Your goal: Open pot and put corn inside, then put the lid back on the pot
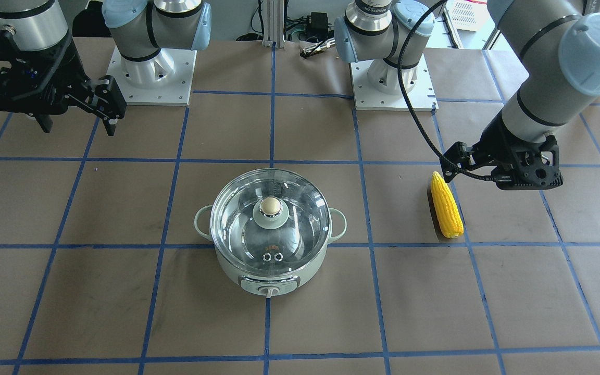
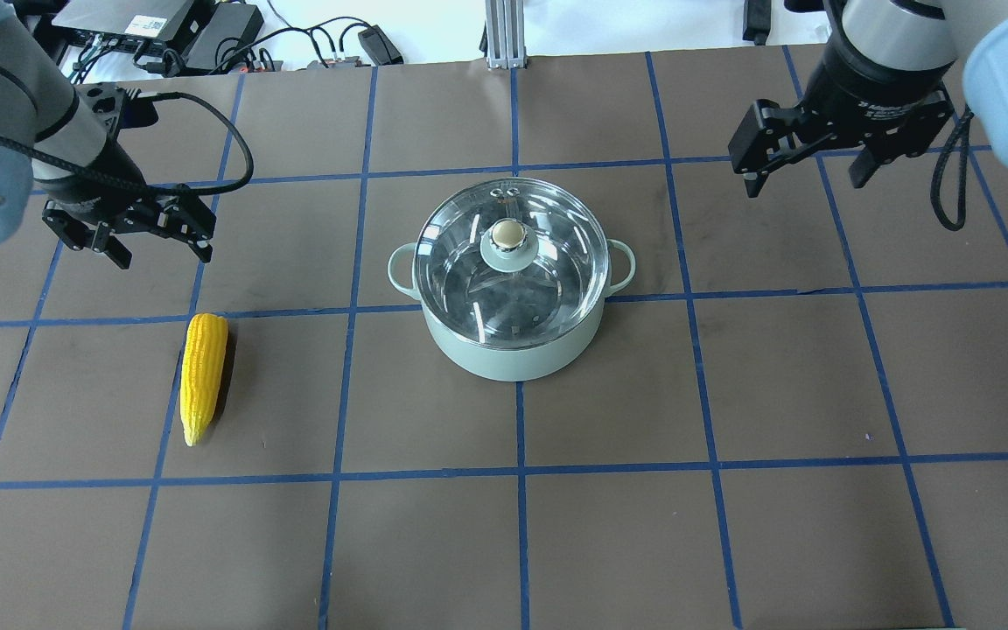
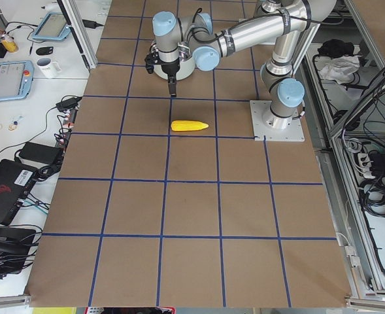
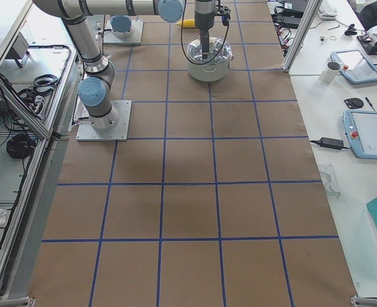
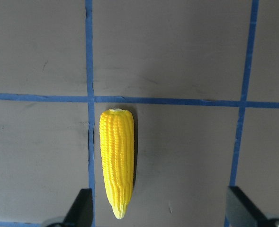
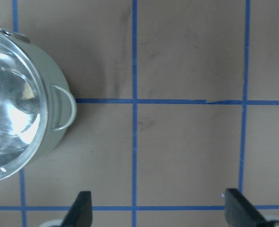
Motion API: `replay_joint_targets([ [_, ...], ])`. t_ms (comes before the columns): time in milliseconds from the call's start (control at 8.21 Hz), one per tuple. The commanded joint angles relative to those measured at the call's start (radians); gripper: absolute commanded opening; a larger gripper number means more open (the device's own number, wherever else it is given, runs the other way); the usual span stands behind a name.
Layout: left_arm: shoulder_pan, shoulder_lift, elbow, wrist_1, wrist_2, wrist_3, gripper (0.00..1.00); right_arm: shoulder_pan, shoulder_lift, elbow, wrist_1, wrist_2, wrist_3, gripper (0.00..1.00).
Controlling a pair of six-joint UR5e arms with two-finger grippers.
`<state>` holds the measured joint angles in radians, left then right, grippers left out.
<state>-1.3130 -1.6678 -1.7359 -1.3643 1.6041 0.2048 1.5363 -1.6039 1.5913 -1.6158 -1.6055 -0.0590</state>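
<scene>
The pale mint-green pot (image 1: 271,271) (image 2: 513,354) stands mid-table with the clear glass lid (image 1: 279,234) (image 2: 469,271) closed on it, ball knob on top. The yellow corn (image 1: 447,205) (image 2: 204,372) (image 5: 116,168) lies flat on the table on my left side. My left gripper (image 2: 163,254) (image 5: 160,213) is open and empty, hovering above the table just short of the corn's thick end. My right gripper (image 2: 806,179) (image 6: 160,213) is open and empty, raised to the right of the pot (image 6: 16,109), beyond its side handle.
The table is brown paper with a blue tape grid. The two arm bases (image 1: 151,78) (image 1: 394,86) stand at the robot's edge. Cables and power supplies (image 2: 206,44) lie past the far edge. An operator desk with tablets (image 4: 367,131) stands past the table's far edge.
</scene>
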Motion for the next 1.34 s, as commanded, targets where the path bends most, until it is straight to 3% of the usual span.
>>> replay_joint_targets([
  [0,0.046,-0.032,-0.192,0.239,0.000,0.001,1.00,0.118,0.123,-0.017,-0.202,0.080,0.161,1.00],
  [122,0.060,-0.065,-0.206,0.261,0.000,0.004,1.00,0.219,0.187,-0.036,-0.229,0.006,0.238,1.00],
  [487,0.125,-0.216,-0.211,0.334,0.000,0.028,1.00,0.356,0.263,-0.056,-0.290,0.013,0.450,1.00],
  [609,0.129,-0.213,-0.212,0.350,-0.001,0.031,1.00,0.393,0.280,-0.050,-0.300,0.012,0.502,1.00],
  [1096,0.129,-0.242,-0.212,0.358,-0.012,0.031,1.00,0.429,0.334,-0.039,-0.323,0.013,0.600,1.00],
  [1218,0.126,-0.241,-0.212,0.356,-0.010,0.038,0.90,0.435,0.346,-0.037,-0.326,0.013,0.611,1.00],
])
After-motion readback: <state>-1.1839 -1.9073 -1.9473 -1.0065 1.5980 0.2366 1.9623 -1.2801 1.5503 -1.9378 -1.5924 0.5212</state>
